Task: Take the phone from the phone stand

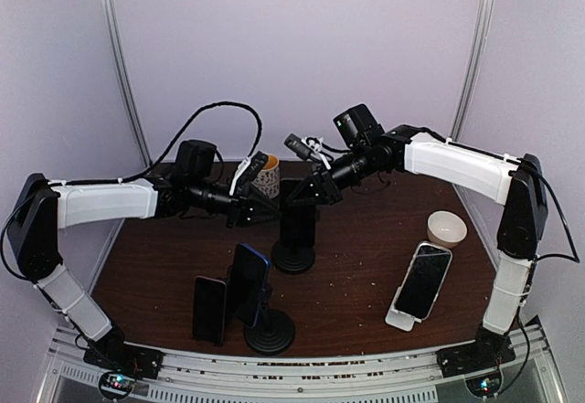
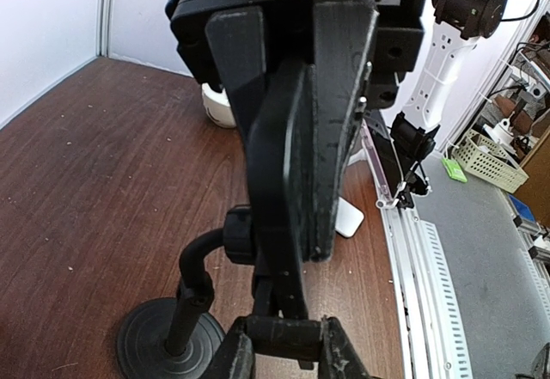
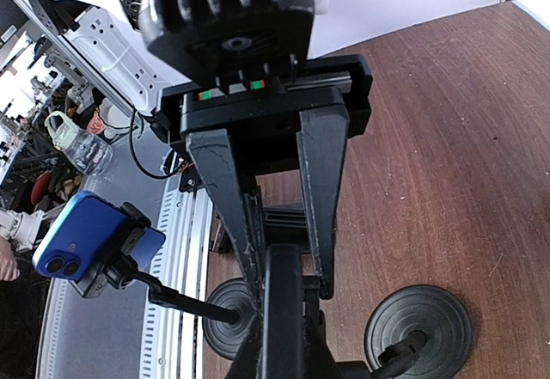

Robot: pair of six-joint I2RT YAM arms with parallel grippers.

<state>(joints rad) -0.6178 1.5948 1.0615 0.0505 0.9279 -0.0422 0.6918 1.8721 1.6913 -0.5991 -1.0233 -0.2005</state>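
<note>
A black phone (image 1: 299, 223) stands upright in the clamp of a black phone stand (image 1: 293, 259) at the middle of the table. From the right, my right gripper (image 1: 315, 193) reaches in to the right edge of the phone. In the right wrist view its fingers (image 3: 225, 192) press both faces of the phone (image 3: 284, 310), so my right gripper (image 3: 290, 286) is shut on it. My left gripper (image 1: 259, 209) reaches in from the left. In the left wrist view my left gripper (image 2: 288, 345) is shut on the left side of the stand's clamp (image 2: 290, 332), beside the neck and round base (image 2: 163, 340).
A blue phone (image 1: 247, 282) sits in a second stand (image 1: 270, 332) near the front, with a dark phone (image 1: 209, 308) beside it. At the right stand a phone on a white holder (image 1: 422, 281) and a white bowl (image 1: 447, 228). A cup (image 1: 266, 177) is at the back.
</note>
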